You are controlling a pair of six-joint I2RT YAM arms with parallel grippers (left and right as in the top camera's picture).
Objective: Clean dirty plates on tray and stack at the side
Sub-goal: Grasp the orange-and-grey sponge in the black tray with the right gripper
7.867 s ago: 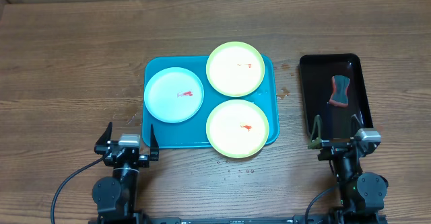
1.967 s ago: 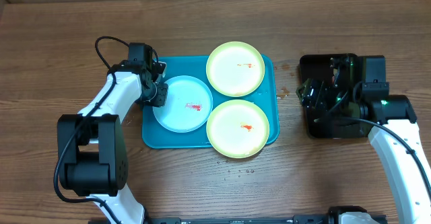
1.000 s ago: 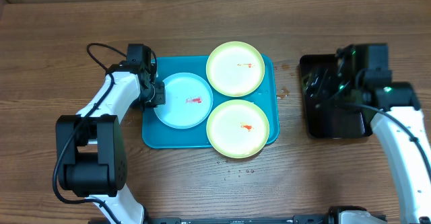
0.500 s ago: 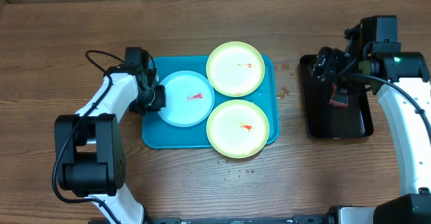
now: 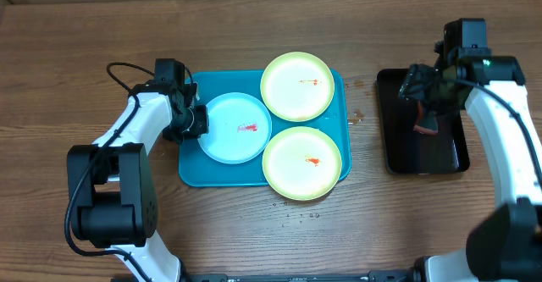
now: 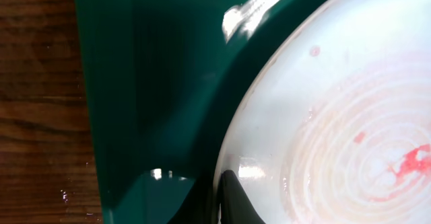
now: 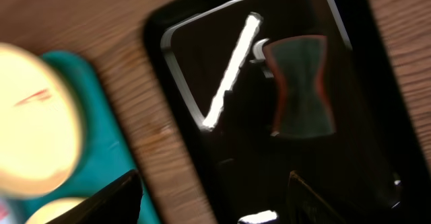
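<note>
The left pincer (image 5: 193, 121) is clamped on the left rim of the white plate (image 5: 235, 128), inside the tray (image 5: 190, 170) at centre. The right pincer (image 7: 214, 178) is held apart over the black tray (image 5: 423, 153), upper right.

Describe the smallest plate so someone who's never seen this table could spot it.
Find the big teal tray mid-table. On its left side sits the white plate. Unlike the two yellow-green plates beside it, it has no green rim.
</note>
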